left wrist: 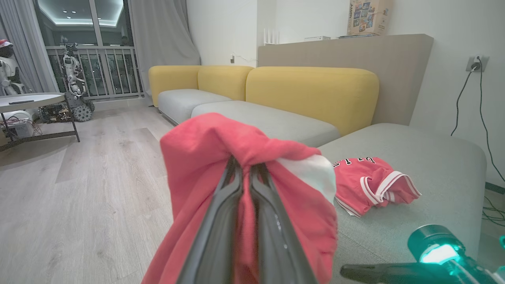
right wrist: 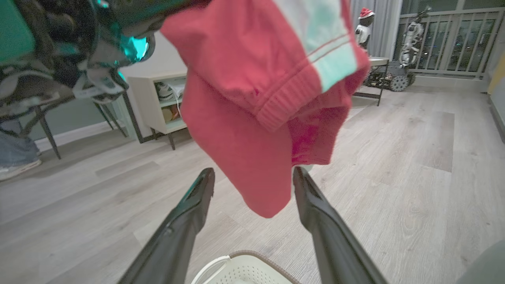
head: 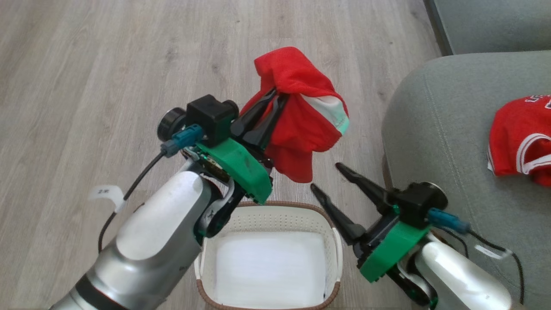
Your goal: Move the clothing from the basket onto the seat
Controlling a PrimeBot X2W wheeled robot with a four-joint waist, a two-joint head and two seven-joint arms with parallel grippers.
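A red garment [head: 301, 125] of thick, soft, matte fabric with a white striped band hangs bunched at the centre of the head view. It is held clear above the cream basket [head: 333, 241], probably so it can swing right to the grey seat [head: 434, 137]. The left fingers [head: 258, 114] are pressed together, pinching a gathered fold, so the cloth drapes over them in soft lobes. A second red jersey [head: 521, 142], white-trimmed, lies crumpled on the seat's upholstery at the right edge. The right fingers [head: 361, 183] stand spread, holding nothing, just below the hanging hem. The perforated basket's white bottom lies bare.
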